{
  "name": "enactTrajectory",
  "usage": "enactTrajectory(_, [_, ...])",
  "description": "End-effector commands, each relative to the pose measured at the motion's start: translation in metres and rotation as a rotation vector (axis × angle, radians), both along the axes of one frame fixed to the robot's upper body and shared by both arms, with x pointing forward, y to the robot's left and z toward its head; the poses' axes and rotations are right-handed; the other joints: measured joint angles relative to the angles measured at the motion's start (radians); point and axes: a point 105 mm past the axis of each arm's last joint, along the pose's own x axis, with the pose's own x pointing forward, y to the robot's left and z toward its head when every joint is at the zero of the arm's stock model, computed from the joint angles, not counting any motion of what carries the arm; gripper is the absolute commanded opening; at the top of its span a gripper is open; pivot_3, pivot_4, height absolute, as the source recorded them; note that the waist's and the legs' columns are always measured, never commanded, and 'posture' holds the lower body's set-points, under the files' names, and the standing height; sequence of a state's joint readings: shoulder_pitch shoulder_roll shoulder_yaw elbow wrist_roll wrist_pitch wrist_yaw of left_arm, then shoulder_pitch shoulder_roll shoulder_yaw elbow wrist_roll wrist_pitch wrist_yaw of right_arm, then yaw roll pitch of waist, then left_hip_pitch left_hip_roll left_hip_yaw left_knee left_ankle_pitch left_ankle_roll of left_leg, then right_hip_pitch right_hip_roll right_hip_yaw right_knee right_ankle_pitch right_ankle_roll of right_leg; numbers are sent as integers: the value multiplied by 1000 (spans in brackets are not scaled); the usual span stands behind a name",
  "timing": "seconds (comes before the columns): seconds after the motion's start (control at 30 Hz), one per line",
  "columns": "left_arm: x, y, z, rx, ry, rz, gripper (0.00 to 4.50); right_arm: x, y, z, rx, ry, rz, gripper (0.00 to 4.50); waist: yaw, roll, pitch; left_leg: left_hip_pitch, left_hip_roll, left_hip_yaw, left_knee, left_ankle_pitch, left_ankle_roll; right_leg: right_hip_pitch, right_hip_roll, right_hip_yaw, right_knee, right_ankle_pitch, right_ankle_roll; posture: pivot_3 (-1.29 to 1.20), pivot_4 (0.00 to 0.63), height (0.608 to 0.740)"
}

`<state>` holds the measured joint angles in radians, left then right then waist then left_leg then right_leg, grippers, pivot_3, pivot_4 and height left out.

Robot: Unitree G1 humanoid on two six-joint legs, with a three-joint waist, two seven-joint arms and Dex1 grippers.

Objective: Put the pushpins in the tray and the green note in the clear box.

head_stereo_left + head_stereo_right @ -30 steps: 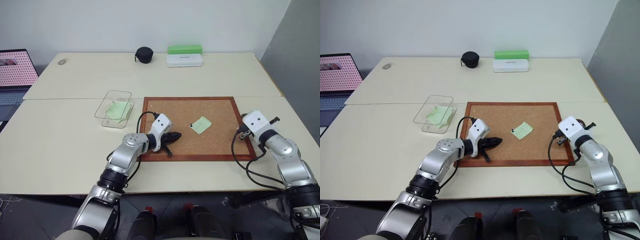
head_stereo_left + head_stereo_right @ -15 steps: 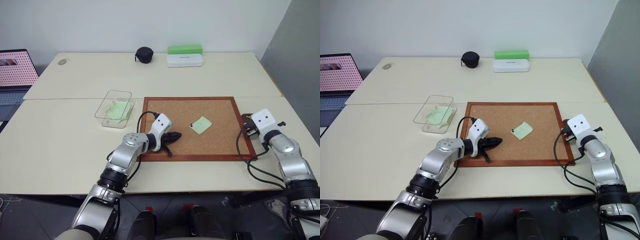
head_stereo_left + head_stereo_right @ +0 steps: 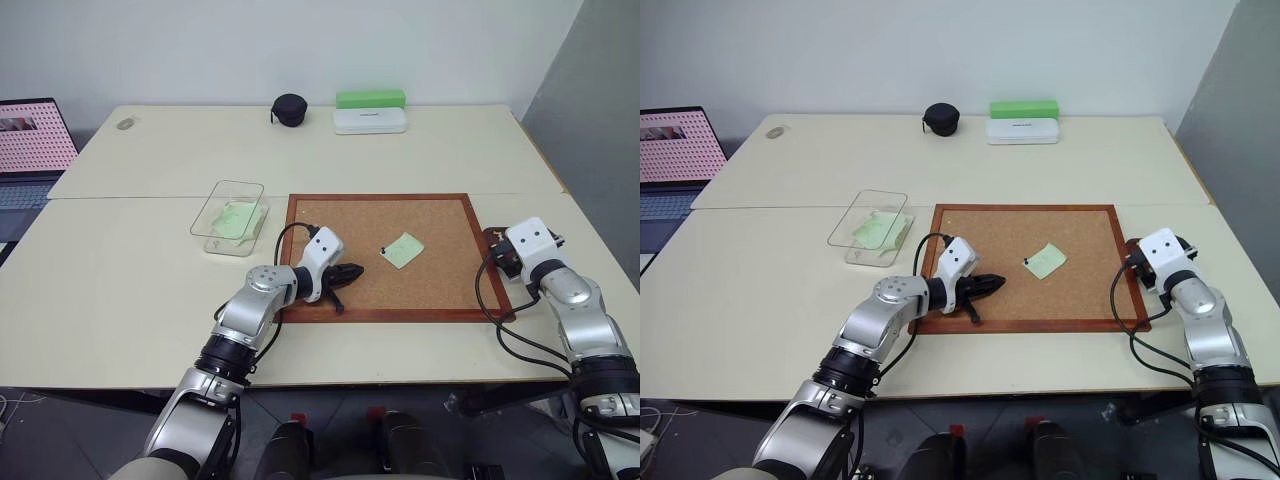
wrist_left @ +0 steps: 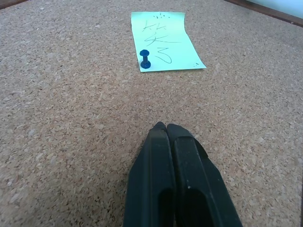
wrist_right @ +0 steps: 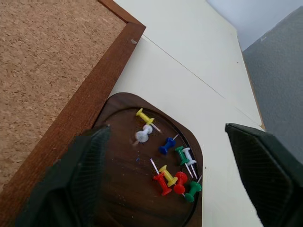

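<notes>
1. Pushpins (image 5: 166,163) lie loose in the tray (image 5: 123,198), lower middle of the right wrist view, because your right tool (image 5: 170,184) hangs over it with its fingers spread wide.
2. One dark pushpin (image 4: 145,58) pins the green note (image 4: 165,41) to the cork board (image 3: 440,225); free it first.
3. Your left tool (image 4: 166,126), fingers pressed together, points at that note.
4. The clear box (image 3: 229,217) sits left of the board, holding a note already.

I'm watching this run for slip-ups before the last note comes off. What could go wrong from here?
1. The green note is still held to the cork board by one dark pushpin; pulling the paper first could tear it.
2. The left tool is shut and needs to open before gripping that small pin.
3. The tray sits against the board's frame under the open right tool; a nudge might scatter its pins.
</notes>
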<state>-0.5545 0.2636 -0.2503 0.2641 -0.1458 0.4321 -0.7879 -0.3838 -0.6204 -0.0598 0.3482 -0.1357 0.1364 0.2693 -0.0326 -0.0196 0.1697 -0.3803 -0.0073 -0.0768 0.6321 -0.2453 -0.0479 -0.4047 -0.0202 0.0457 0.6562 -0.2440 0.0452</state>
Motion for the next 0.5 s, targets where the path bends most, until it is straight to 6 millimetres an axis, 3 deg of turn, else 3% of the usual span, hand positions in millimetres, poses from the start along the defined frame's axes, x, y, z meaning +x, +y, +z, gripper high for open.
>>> enactTrajectory(0.03, [-5,4,-22,54,69,9,0,2,-2,23,-5,-85,-3,4428,0,0,0,0,0,0,0,0,0,0,0,0,0,0,0,0,150,740])
enactTrajectory(0.17, [-4,4,-22,55,69,12,0,1,20,33,137,-128,83,4428,0,0,0,0,0,0,0,0,0,0,0,0,0,0,0,0,150,740])
enactTrajectory(0.37, [-4,4,-21,54,71,13,0,-16,107,32,556,-38,410,4428,0,0,0,0,0,-1,0,0,0,0,0,0,1,0,0,0,150,740])
enactTrajectory(0.5, [-4,4,-21,50,72,16,0,-24,146,23,597,43,519,4428,0,0,0,0,0,-1,0,0,0,0,0,-1,0,0,0,0,150,740])
